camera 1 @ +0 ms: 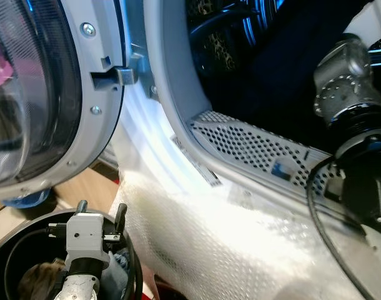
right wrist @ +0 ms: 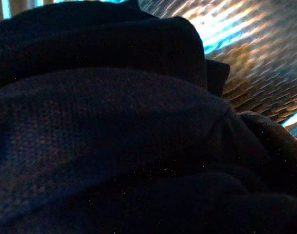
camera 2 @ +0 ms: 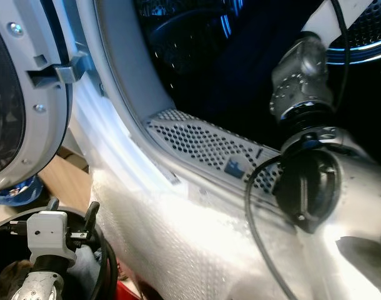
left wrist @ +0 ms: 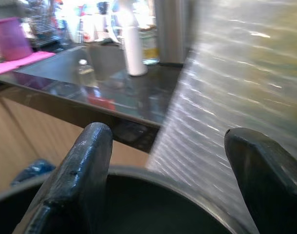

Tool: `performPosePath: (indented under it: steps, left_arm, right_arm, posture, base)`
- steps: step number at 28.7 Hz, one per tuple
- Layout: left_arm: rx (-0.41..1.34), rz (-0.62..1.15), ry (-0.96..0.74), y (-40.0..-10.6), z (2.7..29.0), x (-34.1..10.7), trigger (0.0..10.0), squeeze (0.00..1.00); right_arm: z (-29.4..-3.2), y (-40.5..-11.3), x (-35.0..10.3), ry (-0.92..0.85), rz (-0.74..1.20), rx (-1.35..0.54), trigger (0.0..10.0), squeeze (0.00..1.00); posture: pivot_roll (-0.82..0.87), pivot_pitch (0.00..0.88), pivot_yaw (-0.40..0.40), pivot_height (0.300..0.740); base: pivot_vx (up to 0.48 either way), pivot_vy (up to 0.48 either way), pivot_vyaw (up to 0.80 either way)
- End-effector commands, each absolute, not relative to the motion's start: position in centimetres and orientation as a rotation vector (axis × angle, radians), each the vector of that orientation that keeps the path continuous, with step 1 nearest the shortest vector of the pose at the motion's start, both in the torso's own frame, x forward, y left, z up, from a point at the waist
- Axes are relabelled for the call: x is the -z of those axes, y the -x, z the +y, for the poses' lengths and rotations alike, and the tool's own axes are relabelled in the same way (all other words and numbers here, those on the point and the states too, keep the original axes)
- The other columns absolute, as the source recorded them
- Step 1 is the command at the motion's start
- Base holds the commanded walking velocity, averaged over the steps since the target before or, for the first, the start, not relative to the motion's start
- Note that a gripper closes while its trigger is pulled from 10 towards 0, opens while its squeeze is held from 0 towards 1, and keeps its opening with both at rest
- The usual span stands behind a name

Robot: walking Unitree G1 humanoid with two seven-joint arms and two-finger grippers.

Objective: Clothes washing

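Clothes (right wrist: 114, 136), dark and bunched, are seen piled inside the washer drum (right wrist: 255, 53). The right arm (camera 2: 303, 125) is stretched deep into the washer; whether its fingers are spread or closed cannot be told. The left gripper (camera 1: 100, 215) is held low over a black basket (camera 1: 131, 262), fingers (left wrist: 80, 165) spread wide and holding nothing. The round door (camera 1: 47, 94) is swung open at the left.

Dark cloth (right wrist: 114, 131) against shiny drum (right wrist: 255, 53)
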State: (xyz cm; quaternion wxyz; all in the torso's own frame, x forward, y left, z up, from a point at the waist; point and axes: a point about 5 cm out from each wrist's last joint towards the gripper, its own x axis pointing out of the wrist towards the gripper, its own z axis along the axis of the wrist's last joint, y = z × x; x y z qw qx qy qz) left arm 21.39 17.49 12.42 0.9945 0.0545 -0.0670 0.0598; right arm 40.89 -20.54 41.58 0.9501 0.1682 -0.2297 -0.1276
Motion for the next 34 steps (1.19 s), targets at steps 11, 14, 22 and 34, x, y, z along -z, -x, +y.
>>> performPosePath:
  steps: [11,14,22,34]
  left_arm:
    - [-0.088,-0.112,-0.097,-21.5,17.2,-12.1,10.0,0.00]
    - [-0.083,-0.104,-0.098,-21.6,17.2,-12.0,10.0,0.00]
    - [-0.031,-0.070,-0.081,-21.6,16.6,-11.6,10.0,0.00]
    - [0.025,-0.021,-0.046,-21.5,15.9,-11.0,10.0,0.00]
  right_arm:
    - [-23.3,-38.2,-46.4,-0.033,-0.609,0.555,10.0,0.00]
    - [-22.9,-38.1,-47.4,0.079,-0.612,0.501,10.0,0.00]
    - [-21.7,-39.8,-44.7,0.239,-0.429,0.302,10.0,0.00]
    - [-23.6,-38.2,-47.4,0.243,-0.440,0.103,10.0,1.00]
  posture:
    - [0.17,0.071,-0.056,0.740]
    - [0.17,0.076,-0.053,0.740]
    - [0.15,0.086,-0.040,0.740]
    - [0.10,0.100,-0.036,0.740]
  base:
    - [0.000,0.000,0.00]
    - [0.000,0.000,0.00]
    - [0.000,0.000,0.00]
    - [0.000,0.000,0.00]
